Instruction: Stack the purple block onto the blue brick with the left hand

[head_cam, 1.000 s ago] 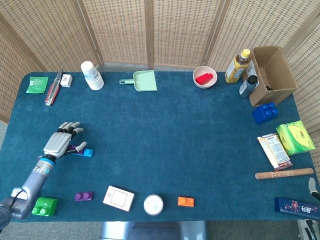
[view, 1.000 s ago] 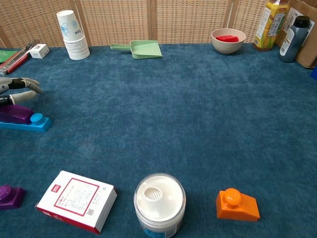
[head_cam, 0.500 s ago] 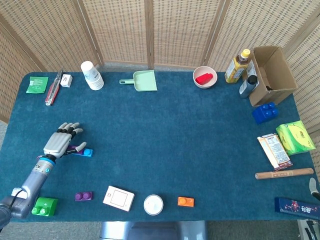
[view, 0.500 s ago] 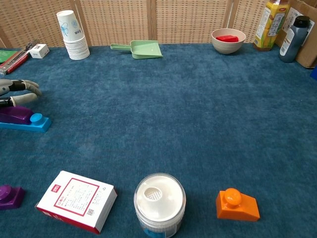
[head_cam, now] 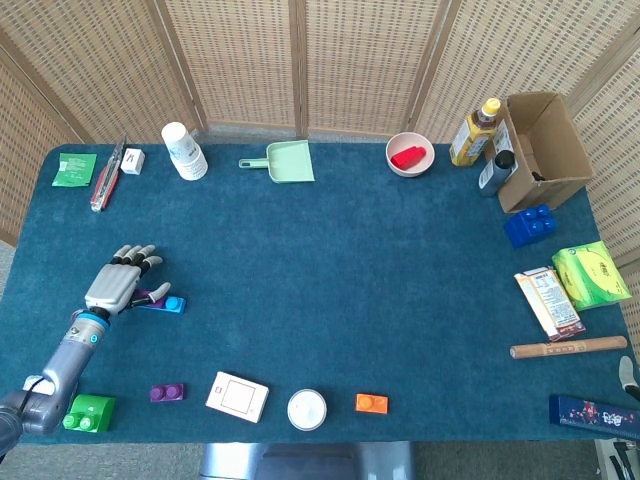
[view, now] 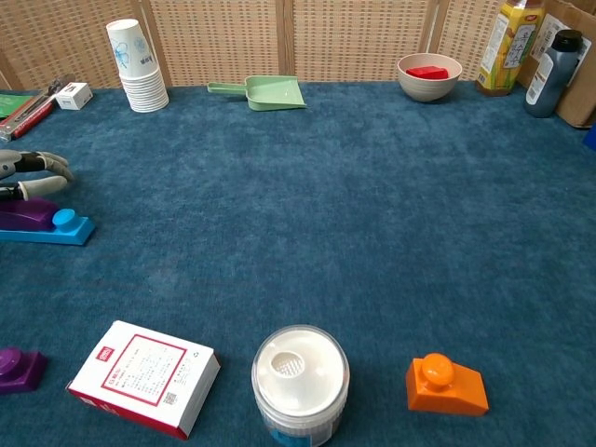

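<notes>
The purple block [view: 28, 212] sat on top of the blue brick [view: 51, 229] at the table's [head_cam: 330, 290] 9 o'clock edge, one blue stud exposed at the brick's right end. The left hand [head_cam: 118, 283] lay over the block, thumb [view: 37, 186] touching its upper face; whether the fingers gripped it could not be told. A second small purple brick [head_cam: 166, 393] lay at 7 o'clock, well apart. The right hand was partly visible at the right edge
</notes>
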